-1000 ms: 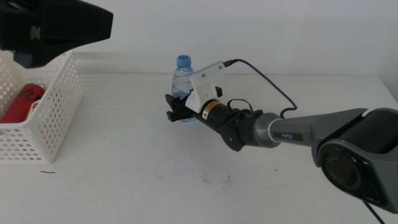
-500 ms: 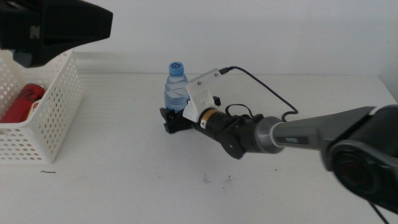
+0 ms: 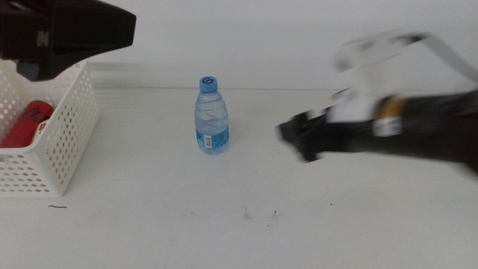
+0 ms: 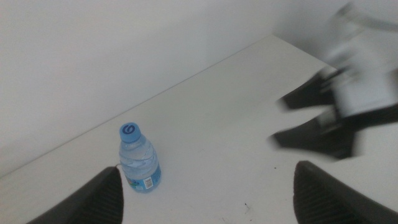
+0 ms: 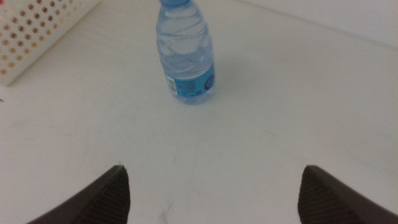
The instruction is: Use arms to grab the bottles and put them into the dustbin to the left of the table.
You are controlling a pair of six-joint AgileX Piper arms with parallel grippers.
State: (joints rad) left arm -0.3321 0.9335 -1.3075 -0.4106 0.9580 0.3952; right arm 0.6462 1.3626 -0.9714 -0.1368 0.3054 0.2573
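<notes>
- The small water bottle (image 3: 212, 117) stands upright on the white table (image 3: 149, 217), near the middle. Its blue cap is on top.
- Nothing is touching the bottle. It stands all alone.
- The white basket (image 3: 56, 142) sits at the 9 o'clock side of the table. It is well apart from the bottle.
- A red can (image 3: 25, 124) lies inside the basket. So that one looks done.
- No yellow bottle shows in these pictures. It may be deep in the basket, but that cannot be told.
- The right gripper (image 3: 299, 137) is at about 3 o'clock from the bottle, well apart from it. It looks blurry in the middle view.
- Its fingers (image 5: 106, 196) are spread wide apart and hold nothing.
- The left gripper (image 4: 205, 193) hangs up high over the basket side. In the middle view only a dark block shows there, at the top corner.
- Its fingers (image 4: 99, 199) are wide apart too, and empty. The bottle shows between them, farther off.
- What is left: the water bottle must be picked up and put in the basket.
- The bottle is closer to the basket side, so the left arm may be the one to take it.
</notes>
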